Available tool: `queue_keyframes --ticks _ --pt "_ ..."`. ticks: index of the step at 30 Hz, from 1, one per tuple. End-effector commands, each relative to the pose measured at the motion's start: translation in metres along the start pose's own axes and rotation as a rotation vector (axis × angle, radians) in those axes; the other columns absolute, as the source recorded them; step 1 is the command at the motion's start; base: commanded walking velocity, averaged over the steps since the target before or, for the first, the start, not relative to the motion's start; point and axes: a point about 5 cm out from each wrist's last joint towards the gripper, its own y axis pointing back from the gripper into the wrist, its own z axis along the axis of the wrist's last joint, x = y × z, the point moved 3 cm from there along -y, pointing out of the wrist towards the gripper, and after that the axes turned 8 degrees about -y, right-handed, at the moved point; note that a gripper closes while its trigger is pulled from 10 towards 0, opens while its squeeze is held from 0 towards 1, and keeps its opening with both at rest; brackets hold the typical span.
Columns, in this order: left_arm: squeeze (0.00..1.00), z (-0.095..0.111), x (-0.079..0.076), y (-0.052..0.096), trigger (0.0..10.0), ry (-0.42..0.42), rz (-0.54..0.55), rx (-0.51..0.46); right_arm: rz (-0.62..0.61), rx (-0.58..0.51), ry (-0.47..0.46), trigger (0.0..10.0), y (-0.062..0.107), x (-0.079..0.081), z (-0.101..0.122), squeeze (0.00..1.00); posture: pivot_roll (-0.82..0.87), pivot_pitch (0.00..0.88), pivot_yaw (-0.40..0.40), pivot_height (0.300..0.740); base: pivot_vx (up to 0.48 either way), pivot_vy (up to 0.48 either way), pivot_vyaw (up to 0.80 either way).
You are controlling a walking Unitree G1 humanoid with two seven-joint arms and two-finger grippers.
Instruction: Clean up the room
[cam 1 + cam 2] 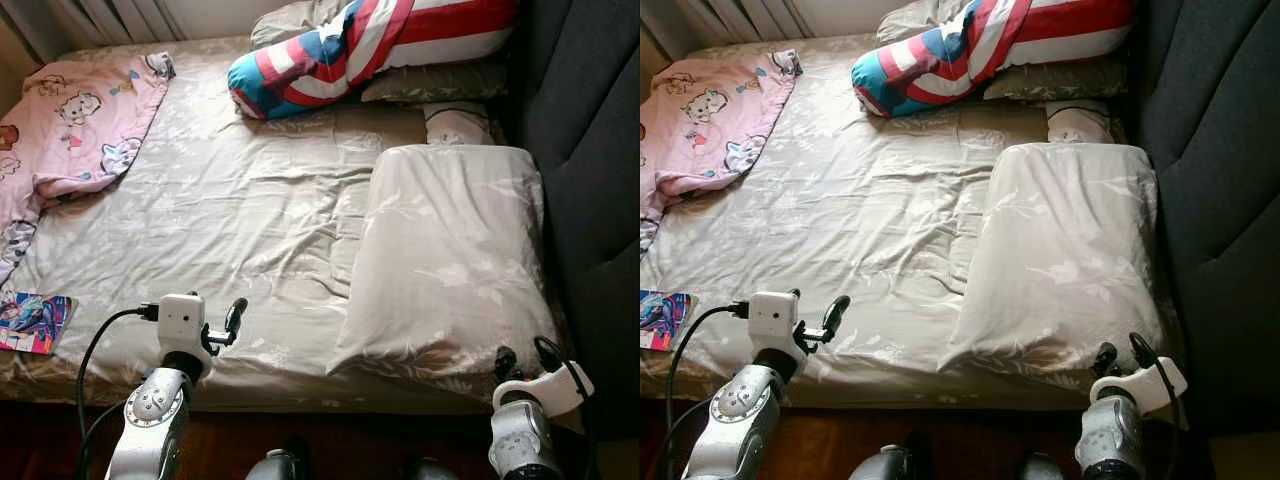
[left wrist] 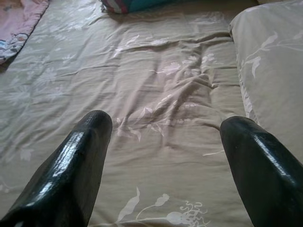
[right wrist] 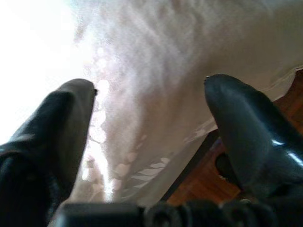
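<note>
Across most of the head-camera frame stretches a wide bed covered with a wrinkled beige sheet printed with pale flowers (image 1: 230,210), seen from above its near edge. No brand, label or readable writing can be made out anywhere. At the upper left of the frame a rumpled pink blanket patterned with cartoon kittens (image 1: 75,125) lies over the sheet's corner. At the lower left edge, a small glossy book or magazine with a colourful illustrated cover (image 1: 33,320) rests flat on the sheet; its cover text is too small to read. At the top centre lies a long bolster cushion striped in red, white and blue (image 1: 330,50), slanting toward the upper right, with a flat beige pillow (image 1: 435,82) half tucked beneath it. A large beige pillow in the same floral fabric (image 1: 450,255) fills the right side of the bed, its near end hanging slightly over the mattress edge. A dark grey padded headboard (image 1: 590,180) runs down the right edge of the frame. At the lower left, the left gripper (image 1: 228,325) hovers just above the near part of the sheet, its two black fingers (image 2: 75,165) spread apart and holding nothing. At the lower right, the right gripper (image 1: 520,358) sits just beside the near corner of the large pillow, its fingers (image 3: 251,123) also spread wide with pale fabric between them but not clamped. Dark wooden floor (image 1: 350,440) shows along the bottom edge.
</note>
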Motion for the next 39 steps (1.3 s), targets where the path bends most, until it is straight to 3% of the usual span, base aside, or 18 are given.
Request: queue_keyframes --ticks 1,9,10,11,12,19,24,33,34,35,39 --pt "0.0 -0.007 0.006 0.006 10.0 -0.015 0.01 0.035 -0.034 0.033 -0.026 10.0 0.002 -0.008 -0.01 1.0 -0.03 0.279 0.129 0.74 0.0 0.0 0.0" --pt "0.0 -0.005 0.008 0.01 10.0 -0.027 0.008 0.036 -0.032 0.055 -0.1 10.0 -0.002 -0.001 -0.011 1.0 -0.01 0.298 0.137 0.74 0.0 0.0 0.0" --pt "0.0 -0.004 0.011 0.011 10.0 -0.033 0.01 0.038 -0.059 0.059 -0.122 10.0 -0.003 -0.005 -0.011 0.07 0.0 0.304 0.142 0.74 0.0 0.0 0.0" --pt "0.0 -0.004 0.012 0.012 10.0 -0.036 0.011 0.039 -0.067 0.06 -0.13 10.0 -0.003 -0.006 -0.011 0.07 0.0 0.304 0.142 0.74 0.0 0.0 0.0" --pt "0.0 -0.004 0.013 0.014 10.0 -0.04 0.011 0.041 -0.078 0.062 -0.144 10.0 -0.004 -0.007 -0.011 0.0 0.01 0.308 0.146 0.74 0.0 0.0 0.0" --pt "0.0 -0.002 0.016 0.021 10.0 -0.052 0.006 0.045 -0.107 0.058 -0.182 10.0 -0.005 -0.01 -0.01 0.0 0.04 0.324 0.157 0.74 0.0 0.0 0.0" --pt "0.0 0.014 0.016 0.021 10.0 -0.076 -0.002 0.01 -0.123 0.064 -0.208 10.0 -0.006 -0.013 -0.009 0.0 0.07 0.346 0.171 0.74 0.0 0.0 0.0" --pt "0.0 0.029 0.019 0.033 10.0 -0.136 -0.031 -0.005 -0.036 0.085 -0.276 10.0 -0.008 0.004 -0.013 0.0 0.12 0.373 0.201 0.74 0.0 0.0 0.0" --pt "0.0 0.029 0.02 0.034 10.0 -0.14 -0.031 -0.005 -0.035 0.087 -0.278 9.1 -0.008 0.004 -0.013 0.0 0.12 0.375 0.203 0.74 0.0 0.0 0.0" --pt "0.0 0.03 0.02 0.035 10.0 -0.143 -0.032 -0.004 -0.039 0.086 -0.268 0.0 -0.008 0.004 -0.013 0.0 0.13 0.379 0.205 0.74 0.0 0.0 0.0" --pt "0.0 0.031 0.021 0.038 10.0 -0.15 -0.035 0.004 -0.025 0.087 -0.258 0.0 -0.008 0.008 -0.015 0.0 0.13 0.385 0.207 0.74 0.0 0.0 0.0"
